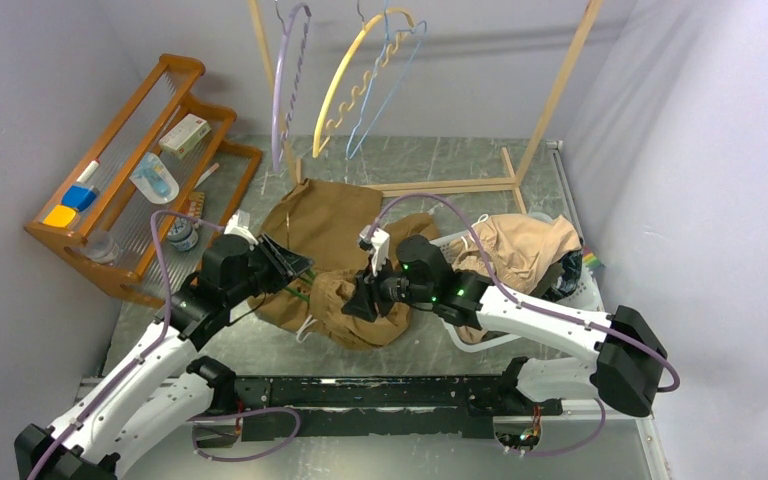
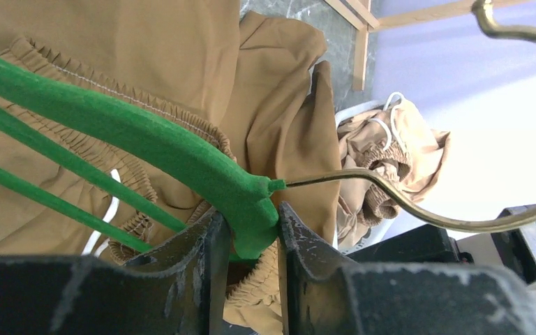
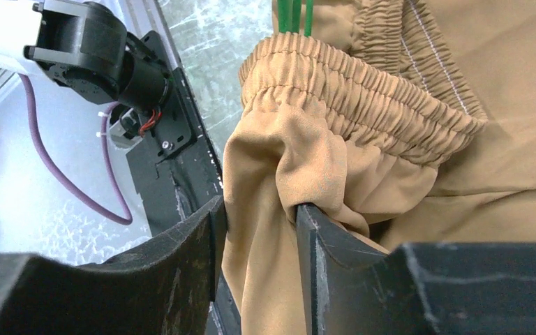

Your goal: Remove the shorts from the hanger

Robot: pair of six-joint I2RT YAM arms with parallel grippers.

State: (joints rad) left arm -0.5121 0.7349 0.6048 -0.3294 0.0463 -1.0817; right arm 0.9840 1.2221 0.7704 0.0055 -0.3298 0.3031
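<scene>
Tan-brown shorts [image 1: 332, 235] with a white drawstring lie crumpled mid-table, still threaded on a green hanger [image 2: 146, 136] with a brass hook [image 2: 419, 209]. My left gripper [image 1: 295, 265] is shut on the hanger's green neck [image 2: 251, 220]. My right gripper [image 1: 358, 300] is partly open around a fold of the tan-brown shorts [image 3: 265, 223] just below the elastic waistband [image 3: 363, 98]. The hanger's green bars [image 3: 293, 15] run into the waistband. Light beige shorts [image 1: 520, 245] lie in a white basket at right. The navy and olive shorts are out of view.
A wooden rack [image 1: 550, 110] at the back holds purple [image 1: 285, 80], yellow [image 1: 355, 80] and blue [image 1: 385, 85] empty hangers. An orange wooden shelf [image 1: 140, 160] with small items stands at left. The white basket [image 1: 585, 290] is at right.
</scene>
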